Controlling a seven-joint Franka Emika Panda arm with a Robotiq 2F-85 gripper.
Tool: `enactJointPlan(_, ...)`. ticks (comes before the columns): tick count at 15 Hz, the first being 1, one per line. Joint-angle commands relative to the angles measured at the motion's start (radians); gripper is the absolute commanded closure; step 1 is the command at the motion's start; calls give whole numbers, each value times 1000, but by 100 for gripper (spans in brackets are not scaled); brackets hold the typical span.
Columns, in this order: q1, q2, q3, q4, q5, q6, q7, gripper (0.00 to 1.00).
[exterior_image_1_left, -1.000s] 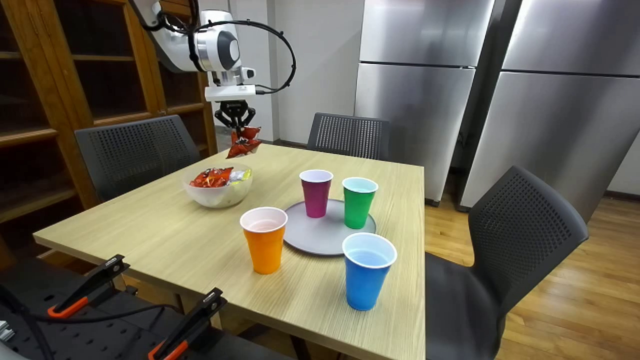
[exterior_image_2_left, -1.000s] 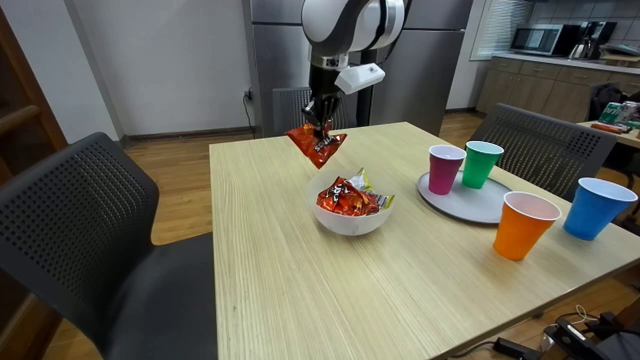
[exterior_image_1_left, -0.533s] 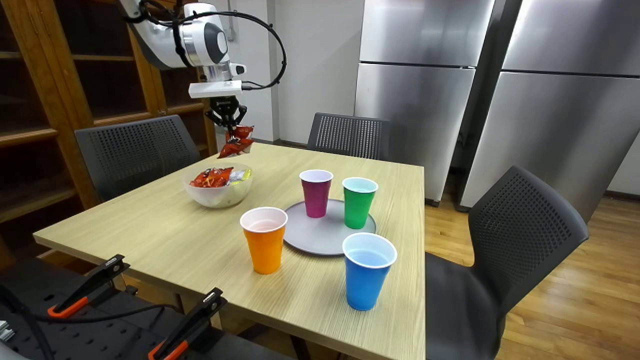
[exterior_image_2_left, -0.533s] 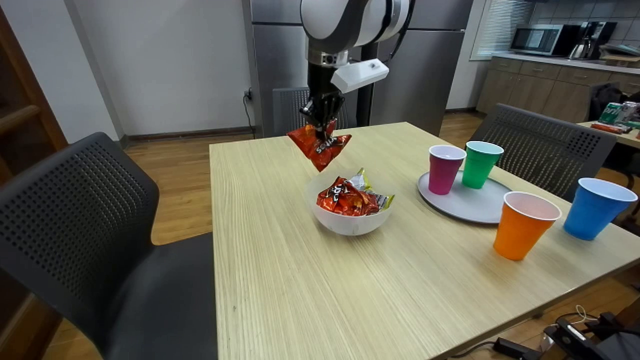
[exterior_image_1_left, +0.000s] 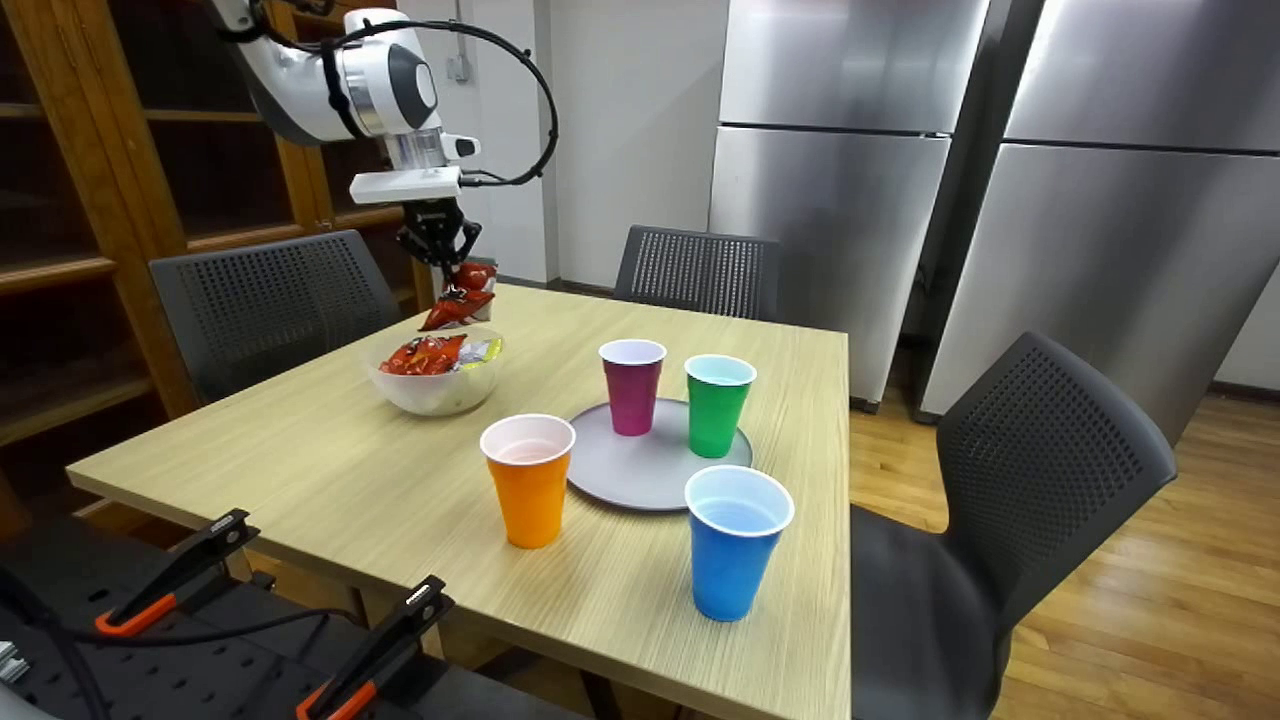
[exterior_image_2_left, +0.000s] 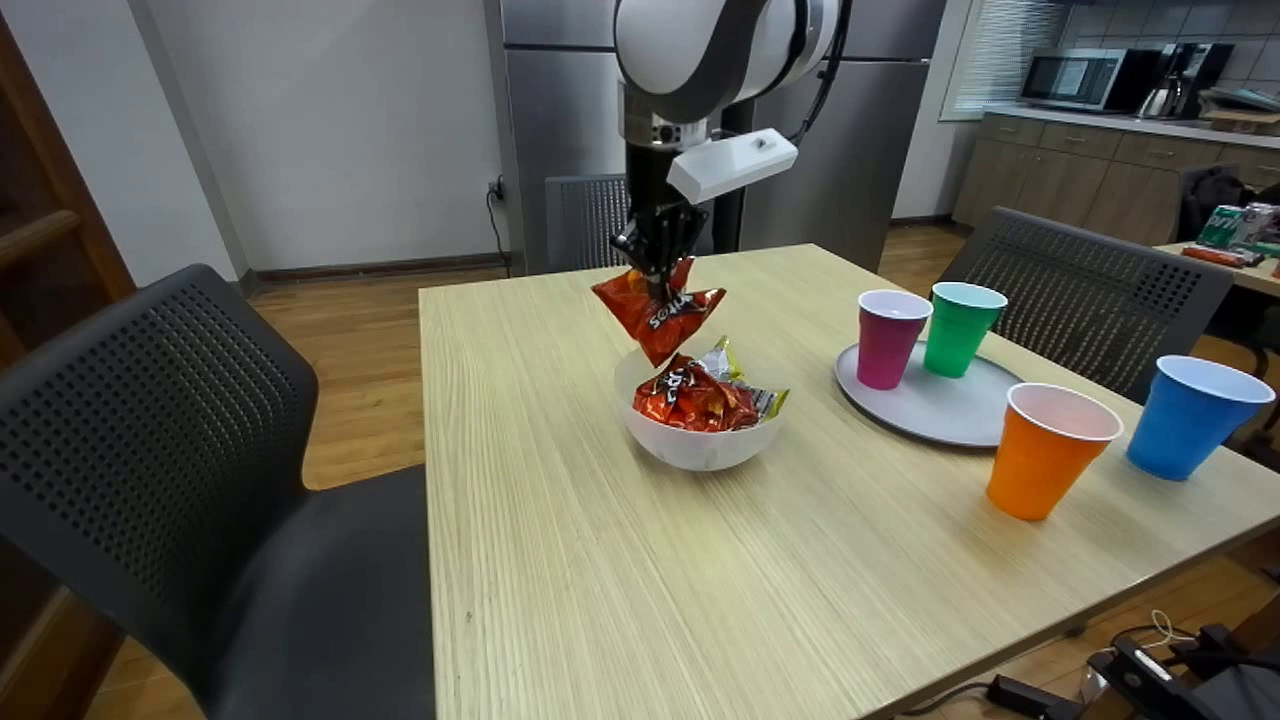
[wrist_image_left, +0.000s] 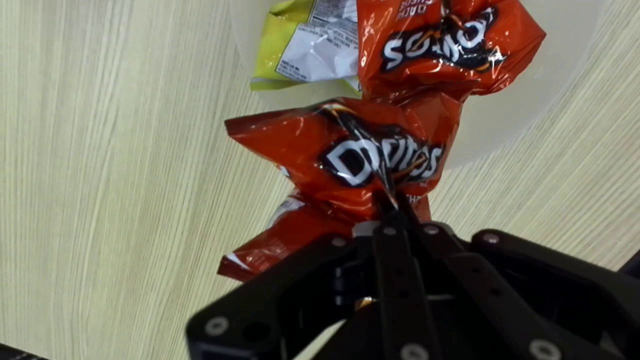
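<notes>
My gripper (wrist_image_left: 394, 204) is shut on a red Doritos bag (wrist_image_left: 305, 145), pinching its middle so that both ends hang out to the sides. In an exterior view the held bag (exterior_image_2_left: 672, 325) hangs just above the back of a frosted white bowl (exterior_image_2_left: 700, 450). Inside the bowl lie another red Doritos bag (wrist_image_left: 445, 55) and a yellow and silver bag (wrist_image_left: 320, 47). From the wrist the held bag overlaps the lower edge of the red one in the bowl; whether they touch I cannot tell. The fingertips are partly hidden by folds of the wrapper.
To one side of the bowl a grey plate (exterior_image_1_left: 625, 490) bears a purple cup (exterior_image_1_left: 632, 390) and a green cup (exterior_image_1_left: 715, 410). An orange cup (exterior_image_1_left: 530, 490) and a blue cup (exterior_image_1_left: 735, 550) stand on the wooden table (exterior_image_1_left: 300, 450) near it. Dark chairs (exterior_image_2_left: 150, 450) surround the table.
The gripper has carried the red bag closer to the bowl, from behind it to just over its rim. Cups, plate and the bowl's contents stay where they were.
</notes>
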Motion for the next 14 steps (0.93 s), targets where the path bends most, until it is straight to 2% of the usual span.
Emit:
enactJointPlan(1, 22, -54, -18, -69, -26, -4, 68, 100)
enactJointPlan(14, 14, -61, -9, -98, -17, -18, 65, 100)
